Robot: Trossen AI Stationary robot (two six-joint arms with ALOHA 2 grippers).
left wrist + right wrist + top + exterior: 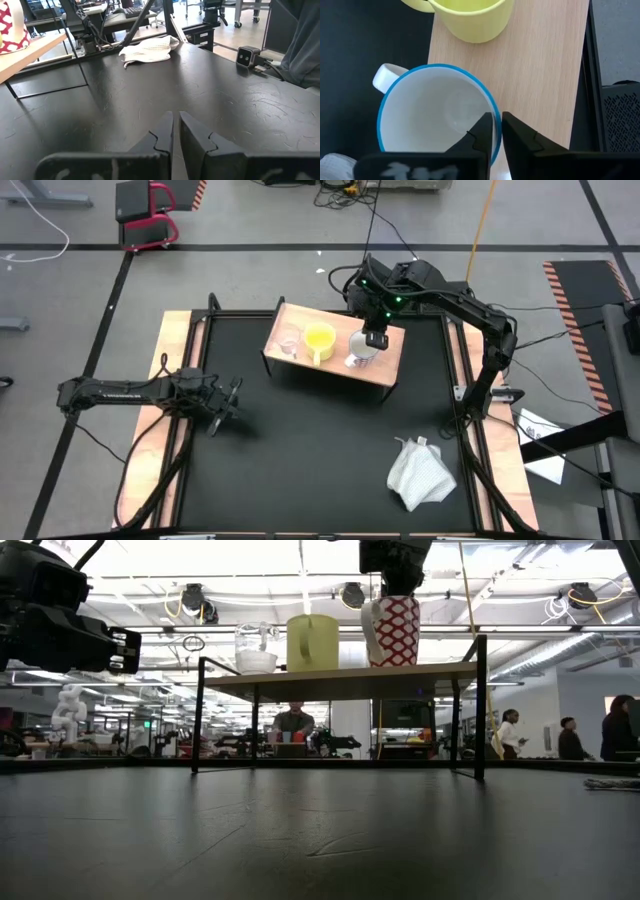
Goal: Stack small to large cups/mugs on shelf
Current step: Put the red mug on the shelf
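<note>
The wooden shelf [385, 367] stands at the table's far middle. On it, in a row from left to right, stand a small clear glass cup [289, 340], a yellow mug [319, 340] and a white mug with a red pattern and blue rim [395, 630]. My right gripper [496, 135] is above the white mug, shut on it. My left gripper [225, 405] is shut and empty over the table's left side, close to the shelf. My right gripper pinches the white mug's rim [495, 114] between its two fingers, one finger inside the mug and one outside, on the side opposite the handle [385, 77]. The fingers come from above, pointing down. The mug's base is on the shelf [340, 680], about upright.
A crumpled white cloth [420, 472] lies on the black table top near the right front. Pale wooden strips [172, 380] run along the table's left and right sides. People and desks show in the room behind in the low view.
</note>
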